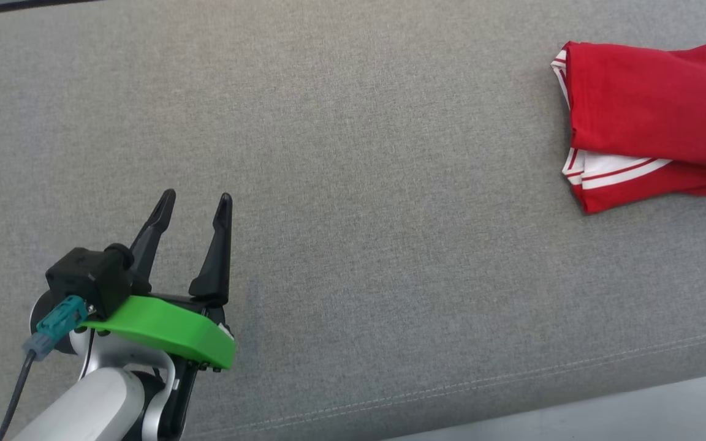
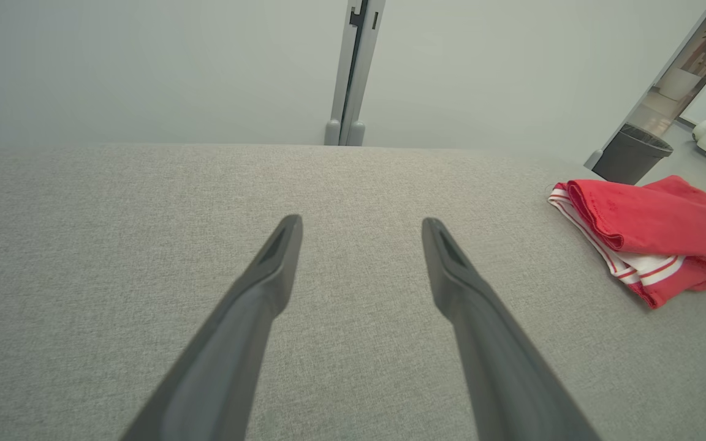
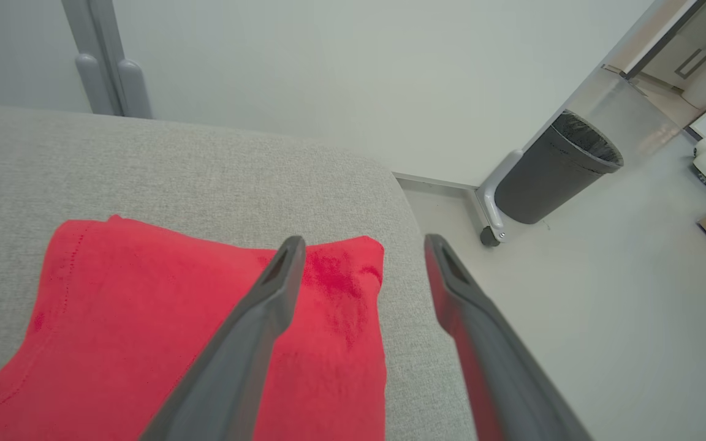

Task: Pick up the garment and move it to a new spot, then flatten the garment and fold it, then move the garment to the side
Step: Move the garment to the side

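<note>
The garment (image 1: 653, 116) is red with white stripes, folded into a compact bundle at the far right of the grey cushioned surface (image 1: 359, 153). It shows at the right in the left wrist view, garment (image 2: 647, 233). My left gripper (image 1: 197, 205) stands open at the lower left, far from the cloth, with nothing between its fingers (image 2: 273, 263). My right gripper (image 3: 362, 245) hovers open over the garment (image 3: 144, 331) near the surface's right end, and its jaws hold nothing.
The surface's right end (image 3: 408, 245) drops to a pale floor. A dark bin (image 3: 558, 168) stands by the wall beyond it. A grey post (image 2: 353, 73) rises behind the far edge. The front seam (image 1: 512, 373) runs along the near edge.
</note>
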### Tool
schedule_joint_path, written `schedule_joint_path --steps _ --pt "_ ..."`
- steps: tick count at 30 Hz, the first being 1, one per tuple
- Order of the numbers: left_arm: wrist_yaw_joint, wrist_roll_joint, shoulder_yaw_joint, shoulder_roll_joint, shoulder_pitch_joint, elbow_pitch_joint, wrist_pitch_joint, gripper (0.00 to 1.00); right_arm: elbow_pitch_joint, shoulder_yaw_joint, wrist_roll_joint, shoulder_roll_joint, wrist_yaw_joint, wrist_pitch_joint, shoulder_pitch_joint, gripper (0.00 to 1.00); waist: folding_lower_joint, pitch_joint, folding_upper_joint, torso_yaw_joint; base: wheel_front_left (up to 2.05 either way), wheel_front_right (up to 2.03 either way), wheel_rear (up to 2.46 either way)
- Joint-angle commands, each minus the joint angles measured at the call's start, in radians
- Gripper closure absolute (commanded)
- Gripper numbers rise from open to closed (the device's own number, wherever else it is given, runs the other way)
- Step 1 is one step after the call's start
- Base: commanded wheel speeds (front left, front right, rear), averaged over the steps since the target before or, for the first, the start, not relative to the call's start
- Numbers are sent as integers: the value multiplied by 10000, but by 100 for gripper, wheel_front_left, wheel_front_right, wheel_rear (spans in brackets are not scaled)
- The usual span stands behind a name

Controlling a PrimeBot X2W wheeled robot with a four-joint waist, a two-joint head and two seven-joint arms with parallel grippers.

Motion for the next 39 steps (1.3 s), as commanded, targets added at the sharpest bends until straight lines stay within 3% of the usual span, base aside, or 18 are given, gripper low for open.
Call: schedule_joint_path --steps 1,11,16,24,32,33,39 --pt "-112 -107 12 -78 136 133 -98 0 -125 -19 70 -19 -8 -139 -12 0 0 -541 0 -36 0 0 0" --pt "-976 -911 523 -788 494 1928 -1089 0 -1723 -568 641 155 -8 -804 1250 0 0 -2412 0 407 0 0 0" --pt "-750 -870 866 -858 893 2747 -1372 0 -1899 -1354 304 486 -6 -836 1952 0 0 -3131 0 539 0 0 0" --pt "-176 -534 1039 -744 1402 3545 -1493 0 -2721 -3401 -1017 1350 -6 -837 3396 0 0 -3592 0 610 0 0 0" --pt "-413 -342 1157 -814 1908 3776 -1577 0 -3917 -5555 -2845 2164 -6 -839 5157 0 0 -3847 0 801 0 0 0" --pt "-500 -292 1165 -854 2032 3810 -1593 0 -4291 -6260 -3209 2473 -6 -839 5704 0 0 -3895 0 888 0 0 0" --pt "-670 38 1172 -983 2351 3888 -1620 0 -5626 -8186 -4677 3441 -6 -840 7513 0 0 -4019 0 1133 0 0 0"
